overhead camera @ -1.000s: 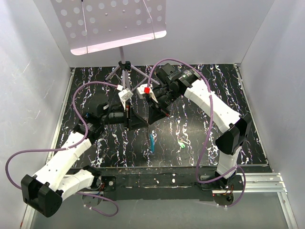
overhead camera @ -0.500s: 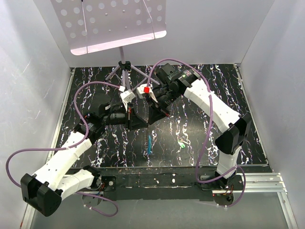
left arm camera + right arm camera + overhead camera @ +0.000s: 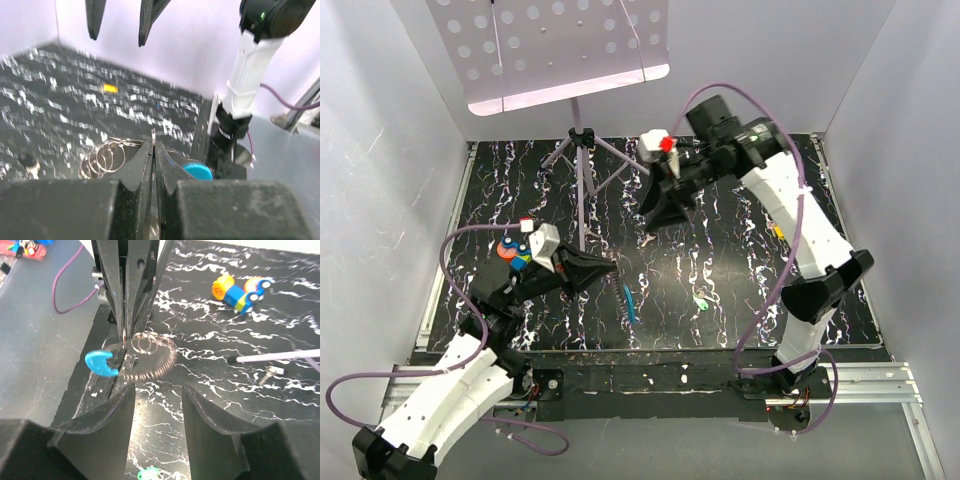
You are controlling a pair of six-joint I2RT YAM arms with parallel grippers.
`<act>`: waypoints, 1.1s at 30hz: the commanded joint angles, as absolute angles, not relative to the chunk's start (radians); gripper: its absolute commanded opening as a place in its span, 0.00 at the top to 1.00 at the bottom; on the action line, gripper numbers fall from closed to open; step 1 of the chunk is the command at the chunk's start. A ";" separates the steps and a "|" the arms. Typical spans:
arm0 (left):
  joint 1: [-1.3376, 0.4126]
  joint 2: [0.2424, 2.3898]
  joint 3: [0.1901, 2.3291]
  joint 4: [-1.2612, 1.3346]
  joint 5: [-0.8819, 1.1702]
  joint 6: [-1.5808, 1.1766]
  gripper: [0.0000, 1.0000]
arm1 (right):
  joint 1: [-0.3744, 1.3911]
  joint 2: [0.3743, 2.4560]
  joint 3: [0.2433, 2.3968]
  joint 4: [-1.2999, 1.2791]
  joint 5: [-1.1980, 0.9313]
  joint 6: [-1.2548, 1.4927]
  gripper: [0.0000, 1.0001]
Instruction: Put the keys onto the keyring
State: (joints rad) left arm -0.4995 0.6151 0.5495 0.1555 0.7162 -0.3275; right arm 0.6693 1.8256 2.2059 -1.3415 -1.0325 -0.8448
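Keyring (image 3: pixel 631 300) hangs from the left hand's fingertips, well above the black marbled table (image 3: pixel 750 180), a little in from the middle of the near edge. It is a cluster of thin silvery loops with a light-blue tag (image 3: pixel 102 364) at one end. No lettering can be made out on the tag, nor on anything else here.

The left hand (image 3: pixel 613 267) reaches over the table from the near-left. Its fingers (image 3: pixel 142 162) are pressed flat together. In the right wrist view a thin wire of the keyring runs up into their tips, so it looks nipped there. In the left wrist view the loops show to one side of the tips and the blue tag to the other.

The right hand (image 3: pixel 157 388) hangs above the table toward the far edge, its fingers spread apart with nothing between them.

The key with the green head (image 3: pixel 701 300) lies flat near the near edge, to the right of the keyring and apart from it. A small toy of orange, blue and yellow blocks (image 3: pixel 515 252) sits by the left edge. The purple music stand (image 3: pixel 582 136) stands at the far edge.

A second ago both hands met high over the middle of the table, in front of the stand's feet. Since then the right arm has lifted away toward the far edge and spread its fingers. The left arm has drawn back toward the near-left corner, uncovering the toy. The keyring has shifted slightly leftward, while the green key has not moved.
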 commanded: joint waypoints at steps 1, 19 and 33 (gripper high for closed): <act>-0.499 0.600 0.454 0.743 0.615 -0.474 1.00 | 0.617 1.720 2.220 -1.543 -1.216 -0.862 0.49; -0.499 0.838 0.492 1.161 0.604 -0.761 1.00 | 0.676 1.677 2.094 -1.214 -1.221 -0.622 0.62; -0.500 0.838 0.482 1.124 0.594 -0.761 1.00 | 0.735 1.740 2.141 -1.091 -1.157 -0.463 0.72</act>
